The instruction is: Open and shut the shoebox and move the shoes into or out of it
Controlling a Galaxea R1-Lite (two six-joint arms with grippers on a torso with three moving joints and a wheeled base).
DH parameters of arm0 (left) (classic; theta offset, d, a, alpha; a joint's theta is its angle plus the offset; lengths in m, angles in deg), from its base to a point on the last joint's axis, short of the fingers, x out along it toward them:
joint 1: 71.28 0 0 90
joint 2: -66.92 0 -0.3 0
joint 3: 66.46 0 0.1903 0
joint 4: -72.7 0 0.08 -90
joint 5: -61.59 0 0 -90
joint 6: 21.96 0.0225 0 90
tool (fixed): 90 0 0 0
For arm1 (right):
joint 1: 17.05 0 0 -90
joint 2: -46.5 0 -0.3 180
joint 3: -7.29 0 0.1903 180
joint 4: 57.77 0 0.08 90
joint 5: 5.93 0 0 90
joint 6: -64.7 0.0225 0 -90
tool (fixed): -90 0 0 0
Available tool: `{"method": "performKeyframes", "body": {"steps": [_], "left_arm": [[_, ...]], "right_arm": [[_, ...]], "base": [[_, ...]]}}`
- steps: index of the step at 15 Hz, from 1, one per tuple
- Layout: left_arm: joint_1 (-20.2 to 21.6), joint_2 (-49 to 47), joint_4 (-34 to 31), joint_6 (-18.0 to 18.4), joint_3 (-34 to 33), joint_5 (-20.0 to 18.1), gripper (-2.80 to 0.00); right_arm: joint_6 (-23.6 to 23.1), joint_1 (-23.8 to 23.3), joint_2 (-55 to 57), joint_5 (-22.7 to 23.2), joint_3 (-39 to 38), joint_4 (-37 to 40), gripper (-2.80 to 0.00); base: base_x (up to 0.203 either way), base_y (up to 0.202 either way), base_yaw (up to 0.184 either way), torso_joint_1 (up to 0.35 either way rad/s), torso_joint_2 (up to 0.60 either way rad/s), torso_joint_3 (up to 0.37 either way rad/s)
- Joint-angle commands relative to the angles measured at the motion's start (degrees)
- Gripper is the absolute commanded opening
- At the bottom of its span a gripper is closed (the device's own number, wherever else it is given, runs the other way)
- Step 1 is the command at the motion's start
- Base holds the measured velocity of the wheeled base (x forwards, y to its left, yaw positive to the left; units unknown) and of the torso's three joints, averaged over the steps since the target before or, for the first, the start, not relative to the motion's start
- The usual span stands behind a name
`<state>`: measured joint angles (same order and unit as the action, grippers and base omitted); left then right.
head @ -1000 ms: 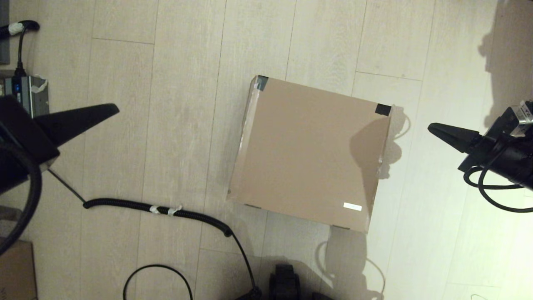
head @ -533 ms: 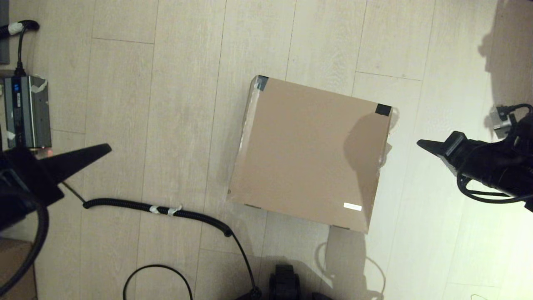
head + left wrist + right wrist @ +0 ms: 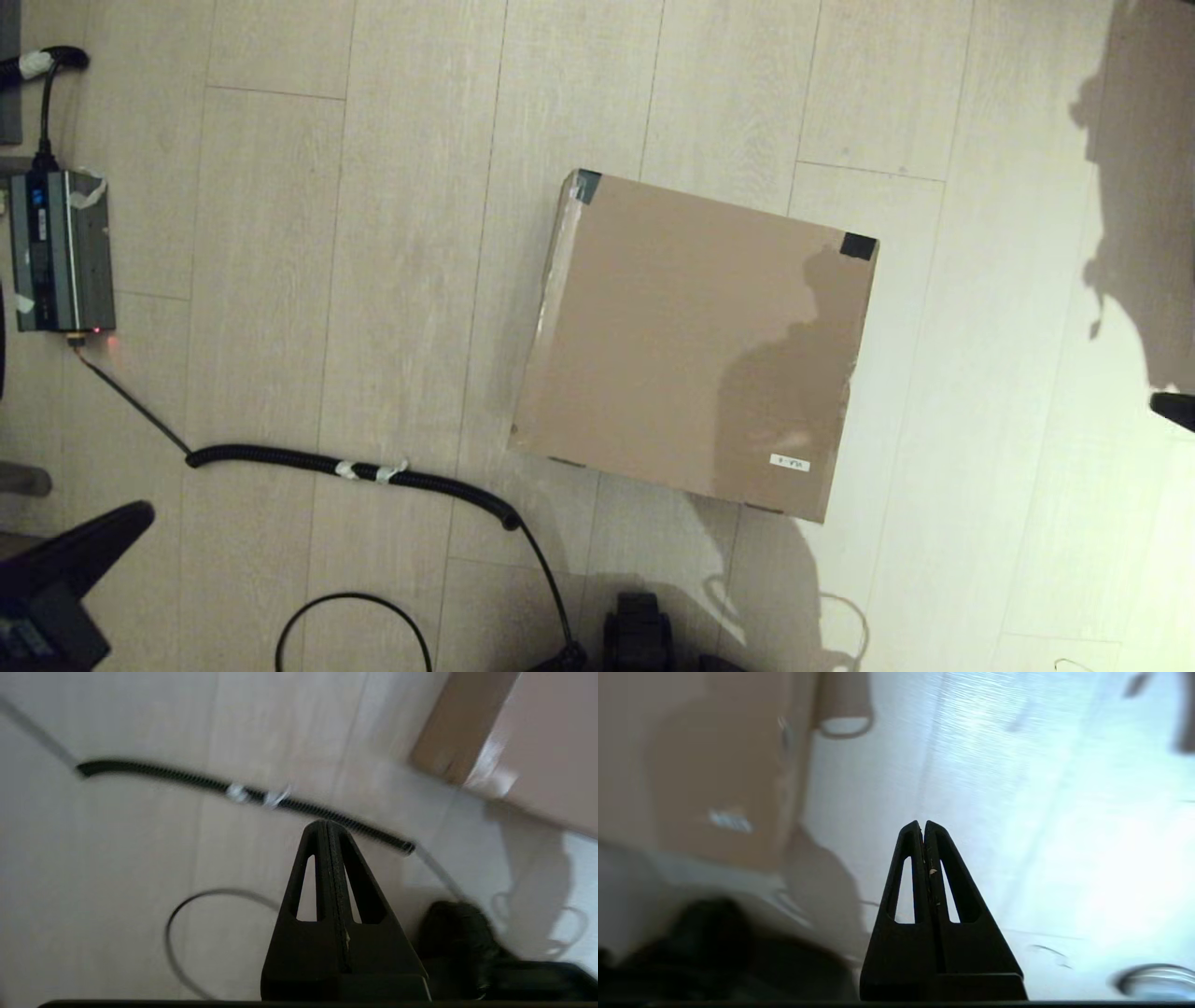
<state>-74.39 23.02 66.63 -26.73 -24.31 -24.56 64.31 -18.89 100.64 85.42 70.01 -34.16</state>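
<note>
The shoebox lies on the wooden floor with its lid down, dark tape at two far corners and a small white label near its front right corner. It also shows in the left wrist view as the shoebox and in the right wrist view as the shoebox. The shoes are out of view. My left gripper is shut and empty at the lower left, far from the box; its tip hangs over a cable. My right gripper is at the right edge, shut and empty.
A black corrugated cable runs across the floor to the left of the box, with a thin loop nearer me. A grey power unit sits at the far left. My base shows at the bottom.
Both arms have pulled back from the box: the left gripper has moved down toward the lower left corner, the right one out to the right edge. The box has not moved.
</note>
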Motion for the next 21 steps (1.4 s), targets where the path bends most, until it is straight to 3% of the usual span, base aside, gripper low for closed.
{"method": "performKeyframes", "body": {"steps": [1, 6, 9, 12, 14, 15, 18, 21], "left_arm": [[2.4, 8.4, -1.0, 0.6, -5.2, 0.0, -2.8], [2.5, 24.3, -10.1, 5.2, -15.5, -3.4, -2.8], [2.6, 38.4, -16.7, 8.5, -17.3, -5.2, -2.8], [2.8, 44.1, -17.1, 12.1, -18.6, -5.8, -2.8], [2.9, 43.9, -17.6, 12.0, -18.8, -5.3, -2.8], [2.9, 43.3, -18.1, 12.0, -18.6, -5.3, -2.8], [3.0, 43.7, -18.1, 11.9, -18.6, -5.3, -2.8], [3.0, 43.9, -17.5, 9.3, -18.8, -4.5, -2.8]], "right_arm": [[-4.1, -0.5, -13.5, -1.5, -5.0, 1.1, -2.8], [-16.2, -1.0, -36.9, -2.4, -26.6, 1.6, -2.8], [-16.5, -1.1, -38.8, -3.1, -39.4, -3.7, -2.8], [-9.6, -1.1, -38.9, -1.7, -39.3, -4.6, -2.8], [-9.3, -1.1, -38.9, -1.6, -39.3, -13.2, -2.8], [-9.3, -1.1, -38.9, -1.5, -39.3, -13.7, -2.8], [-9.4, -0.1, -41.2, 0.4, -39.2, 0.8, -2.8], [-8.9, 0.9, -45.2, 1.2, -39.3, 0.3, -2.8]], "base": [[0.0, 0.0, 0.0, 0.0, 0.0, 0.0], [0.0, 0.0, 0.0, 0.0, 0.0, 0.0], [0.0, 0.0, 0.0, 0.0, 0.0, 0.0], [0.0, 0.0, 0.0, 0.0, 0.0, 0.0], [0.0, 0.0, 0.0, 0.0, 0.0, 0.0], [0.0, 0.0, 0.0, 0.0, 0.0, 0.0], [0.0, 0.0, 0.0, 0.0, 0.0, 0.0], [0.0, 0.0, 0.0, 0.0, 0.0, 0.0]]}}
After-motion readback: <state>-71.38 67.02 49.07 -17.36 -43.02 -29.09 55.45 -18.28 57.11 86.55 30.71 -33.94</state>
